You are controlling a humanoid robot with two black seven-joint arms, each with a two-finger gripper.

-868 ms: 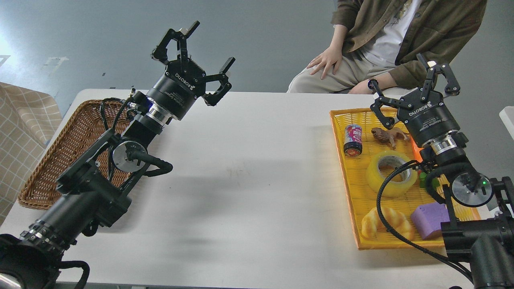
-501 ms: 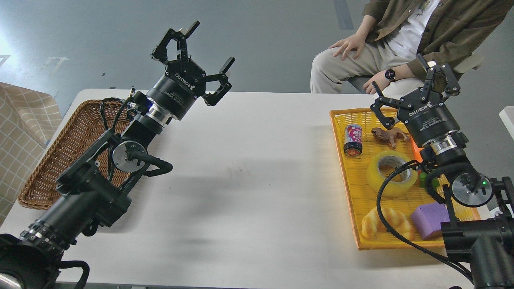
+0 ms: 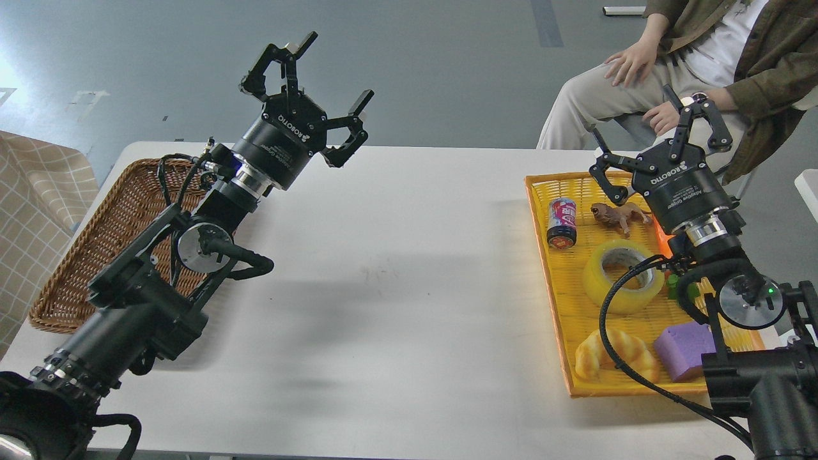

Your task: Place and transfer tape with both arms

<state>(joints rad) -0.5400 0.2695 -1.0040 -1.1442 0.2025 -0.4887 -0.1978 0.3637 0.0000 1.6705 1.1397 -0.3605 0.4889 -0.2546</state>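
Tape [image 3: 623, 276] unlabelled, end effectors marked ROBOTIQ

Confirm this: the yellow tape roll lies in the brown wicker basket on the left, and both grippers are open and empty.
Not quite. In the head view the tape lies in the yellow tray on the right, not the wicker basket. The rest holds: left gripper and right gripper are open and empty.

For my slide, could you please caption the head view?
Both open end effectors, left and right, hover while the translucent yellow tape roll lies in the orange tray.
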